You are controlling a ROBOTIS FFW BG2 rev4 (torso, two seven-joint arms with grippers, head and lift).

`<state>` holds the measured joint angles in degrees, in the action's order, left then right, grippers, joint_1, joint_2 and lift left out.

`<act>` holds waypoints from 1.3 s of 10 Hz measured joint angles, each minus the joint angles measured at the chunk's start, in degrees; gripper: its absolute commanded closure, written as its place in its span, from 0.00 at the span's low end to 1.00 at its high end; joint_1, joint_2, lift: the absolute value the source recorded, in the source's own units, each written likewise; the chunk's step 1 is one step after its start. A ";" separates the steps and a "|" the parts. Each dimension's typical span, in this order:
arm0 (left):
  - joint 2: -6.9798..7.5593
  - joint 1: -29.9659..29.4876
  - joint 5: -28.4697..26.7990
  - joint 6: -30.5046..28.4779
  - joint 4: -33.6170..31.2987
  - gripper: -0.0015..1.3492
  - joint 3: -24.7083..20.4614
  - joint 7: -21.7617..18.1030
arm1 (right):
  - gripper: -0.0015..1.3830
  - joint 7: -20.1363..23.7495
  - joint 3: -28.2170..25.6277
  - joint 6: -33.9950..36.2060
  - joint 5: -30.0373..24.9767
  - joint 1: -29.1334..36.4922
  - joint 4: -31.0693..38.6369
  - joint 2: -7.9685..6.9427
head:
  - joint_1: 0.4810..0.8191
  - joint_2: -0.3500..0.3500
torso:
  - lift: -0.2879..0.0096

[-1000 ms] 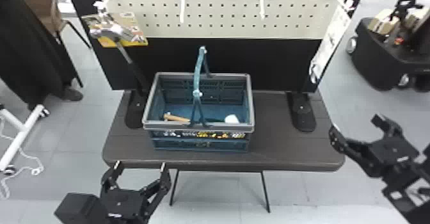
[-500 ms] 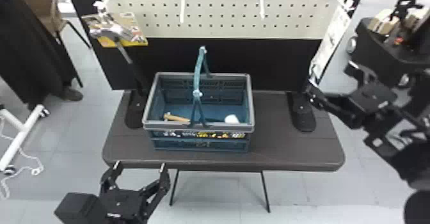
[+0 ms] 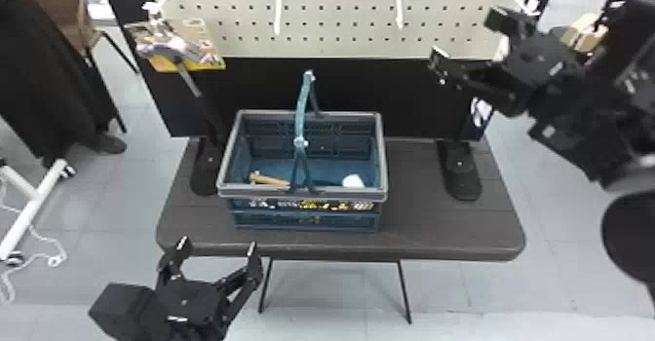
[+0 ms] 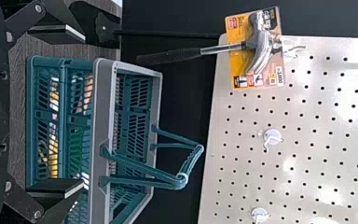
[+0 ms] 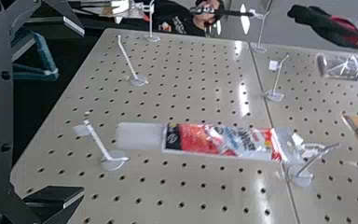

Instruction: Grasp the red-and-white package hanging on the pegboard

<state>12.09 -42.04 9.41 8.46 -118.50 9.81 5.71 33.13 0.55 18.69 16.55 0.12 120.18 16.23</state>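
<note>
Black and flat-fingered, the right gripper (image 3: 465, 38) reaches in high from the right before the cream pegboard (image 3: 336, 23), fingers wide; the red-and-white plastic package (image 5: 221, 141) hangs there from a white hook (image 5: 311, 163). Low by the dark table (image 3: 414, 228), the matching left gripper (image 3: 217, 245) gapes too.

a dark table (image 3: 414, 228) bears a basket (image 3: 307, 219) (handle (image 3: 301, 111) up), two black feet (image 3: 459, 177).

Hammer (image 4: 263, 48), ten o'clock in the head view: head is shiny metal, grip looks matt. Basket (image 3: 341, 195), centre: matt plastic. Counter (image 3: 419, 240), six o'clock: matt, wood-grained top. Pegboard (image 4: 328, 175), twelve o'clock: smooth, glossy. Package (image 5: 200, 139): crinkled, glossy plastic film.
</note>
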 measured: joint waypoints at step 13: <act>1.34 2.56 0.73 -0.39 0.25 0.16 0.78 0.09 | 0.36 0.07 19.22 1.76 12.66 -36.92 -16.61 13.49 | 1.00 0.51 | 0.63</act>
<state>13.43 -39.48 10.14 8.07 -118.25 10.59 5.80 33.20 19.77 20.45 29.22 -36.79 103.57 29.72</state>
